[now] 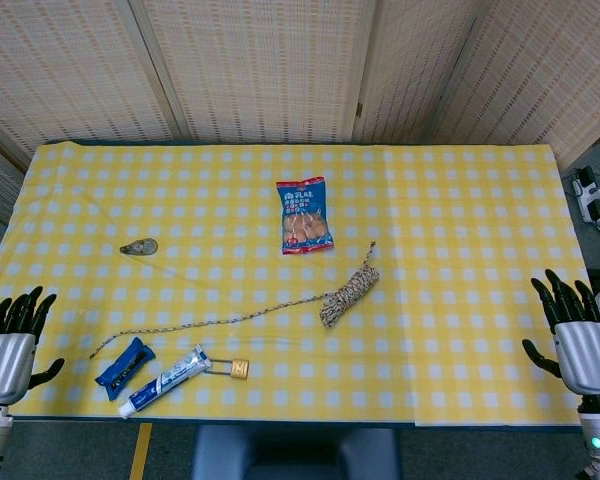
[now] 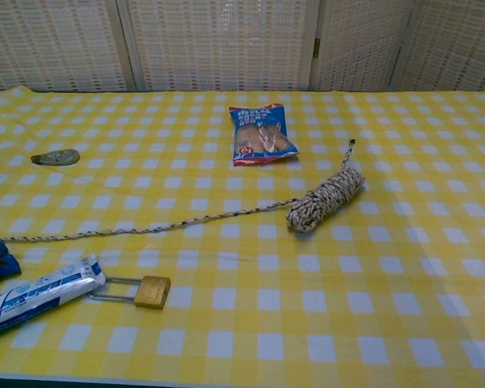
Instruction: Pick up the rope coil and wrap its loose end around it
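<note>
Holding both hands at the near table edge, I have my left hand (image 1: pixel 8 350) at the left corner and my right hand (image 1: pixel 578 335) at the right, fingers spread, nothing in either. Between them near the front lie a blue packet (image 1: pixel 125 367), a toothpaste tube (image 1: pixel 167 380) and a brass padlock (image 1: pixel 230 368). Farther in, the rope coil (image 1: pixel 350 292) rests mid-table, its loose end (image 1: pixel 205 324) trailing left across the checked cloth (image 1: pixel 460 230). Beyond sit a snack bag (image 1: pixel 304 216) and a small tape dispenser (image 1: pixel 139 247).
</note>
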